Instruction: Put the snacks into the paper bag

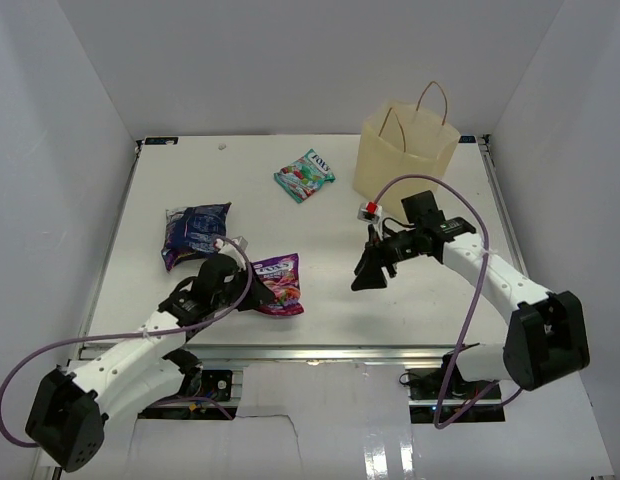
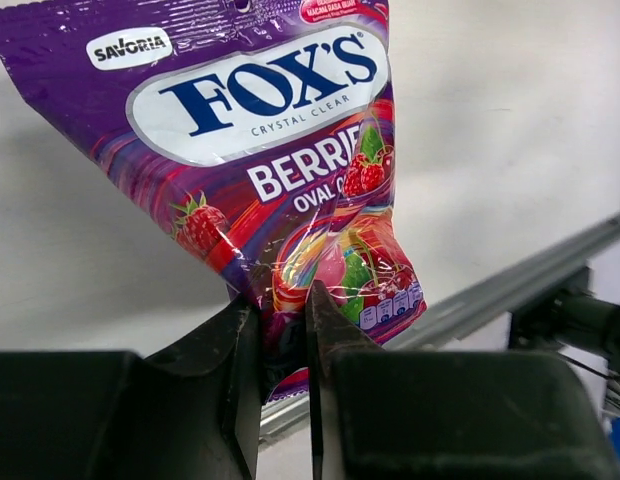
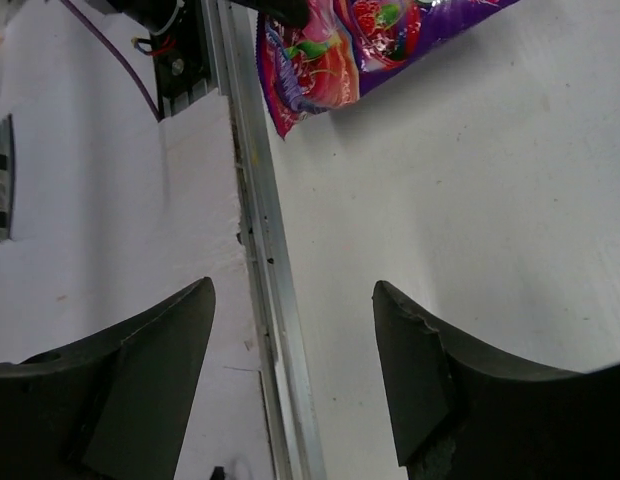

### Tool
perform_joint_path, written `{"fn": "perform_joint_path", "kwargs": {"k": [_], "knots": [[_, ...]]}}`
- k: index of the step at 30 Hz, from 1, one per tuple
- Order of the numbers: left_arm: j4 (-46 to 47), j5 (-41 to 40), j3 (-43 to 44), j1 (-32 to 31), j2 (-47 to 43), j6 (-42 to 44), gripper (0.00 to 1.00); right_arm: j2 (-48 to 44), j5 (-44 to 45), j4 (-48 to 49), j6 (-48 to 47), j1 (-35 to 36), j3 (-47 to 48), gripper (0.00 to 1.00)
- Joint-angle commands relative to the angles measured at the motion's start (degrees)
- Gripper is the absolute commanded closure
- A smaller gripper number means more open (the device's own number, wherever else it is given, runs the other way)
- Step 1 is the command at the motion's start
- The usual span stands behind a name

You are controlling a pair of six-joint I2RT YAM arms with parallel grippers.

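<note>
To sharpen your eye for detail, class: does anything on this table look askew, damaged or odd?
Only one thing: the purple candy packet is crumpled at its lower corner, where the left fingers pinch it. The paper bag stands upright and looks undamaged.

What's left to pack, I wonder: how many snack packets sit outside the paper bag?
3: dark blue packet at left; purple Fox's packet in the left gripper; teal packet at far centre. Others may be hidden in the bag.
</note>
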Motion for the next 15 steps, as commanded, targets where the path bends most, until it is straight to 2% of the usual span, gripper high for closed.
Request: {"fn": "perform_joint_path", "kwargs": {"k": [1, 2, 5, 9, 15], "knots": [[8.4, 7.8, -1.6, -0.2, -5.7, -0.6, 0.74, 4.9, 3.0, 10.7, 18.4, 3.0, 3.5, 0.28], [10.7, 8.7, -2.1, -0.2, -6.5, -2.0, 0.74, 6.0, 4.1, 12.6, 26.6, 3.6, 4.1, 0.25], [15.1, 11.3, -3.6, -0.5, -8.9, -4.9, 0.75, 10.1, 6.2, 18.3, 37.9, 5.8, 5.3, 0.15], [18.8, 13.0, -3.7, -0.5, -9.0, -6.9, 0.75, 13.8, 1.0, 25.9, 46.0, 8.0, 5.7, 0.06], [21.9, 14.9, -2.1, -1.4, -6.6, -7.6, 0.75, 16.5, -1.2, 30.6, 50.3, 9.7, 6.3, 0.05]]}}
